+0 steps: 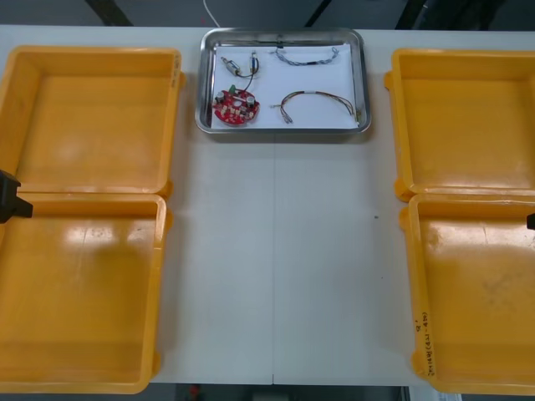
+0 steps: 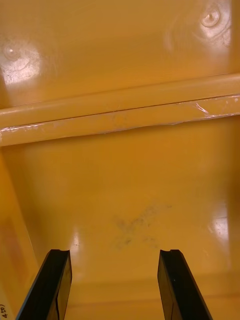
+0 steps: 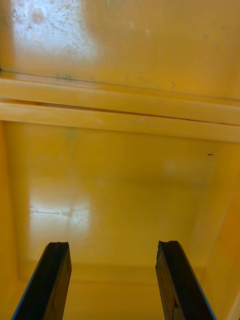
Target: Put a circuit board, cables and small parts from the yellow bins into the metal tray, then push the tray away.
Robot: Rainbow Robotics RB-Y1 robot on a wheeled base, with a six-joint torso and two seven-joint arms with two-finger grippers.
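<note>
The metal tray (image 1: pixel 364 83) sits at the far edge of the light table (image 1: pixel 276 276), midway between the two pairs of yellow bins. On its white inside lie a round red circuit board (image 1: pixel 236 106) in the near left corner, a black cable (image 1: pixel 242 73) with small metal parts (image 1: pixel 227 61) just beyond it, a twisted blue and white cable (image 1: pixel 308 55) along the far side, and a red and yellow cable (image 1: pixel 318 100) curved in the near right part. The left gripper (image 3: pixel 112 244) hangs over the floor of the near left bin (image 1: pixel 84 301), its fingers spread wide and holding nothing, facing the rims where that bin meets the far left bin (image 1: pixel 92 117). The right gripper (image 2: pixel 114 251) hangs likewise over the near right bin (image 1: pixel 476 301), fingers wide apart and bare, facing the far right bin (image 1: pixel 468 117)
</note>
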